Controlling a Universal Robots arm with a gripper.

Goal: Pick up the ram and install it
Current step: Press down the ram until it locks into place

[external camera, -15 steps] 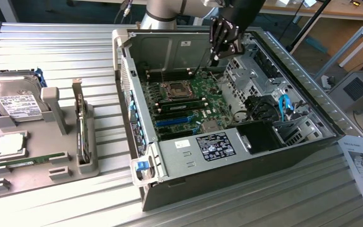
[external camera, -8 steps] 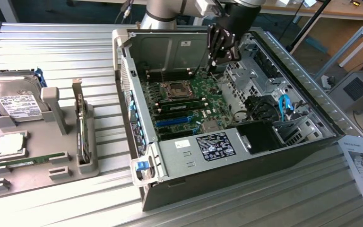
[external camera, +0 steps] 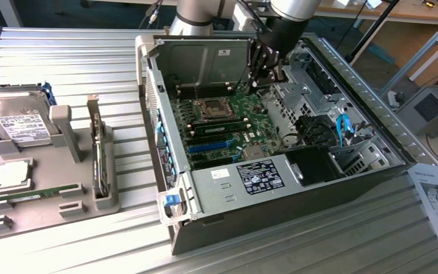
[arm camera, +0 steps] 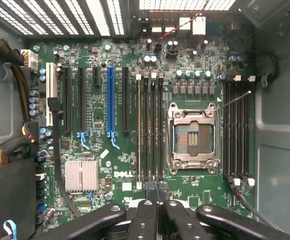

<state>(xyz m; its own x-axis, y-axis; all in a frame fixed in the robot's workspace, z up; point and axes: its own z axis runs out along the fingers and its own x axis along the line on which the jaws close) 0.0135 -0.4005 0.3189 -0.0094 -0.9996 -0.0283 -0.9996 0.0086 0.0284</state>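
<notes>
wrist view: closed gripper (arm camera: pixel 155 189) near slotted ram (arm camera: pixel 139 130); exterior view: parts tray (external camera: pixel 48 210).

Your exterior cam looks down at an angle on the whole open case (external camera: pixel 227 181); wrist cam's close, square-on to the motherboard (arm camera: pixel 127 160) both share.

Over CPU socket (arm camera: pixel 192 137): open.
Slots (arm camera: pixel 149 130) beside socket: gripper (arm camera: pixel 156 188) over their end.
Exterior view's right of socket: metal cage (external camera: pixel 304 104), blue cable (external camera: pixel 344 128).
</notes>
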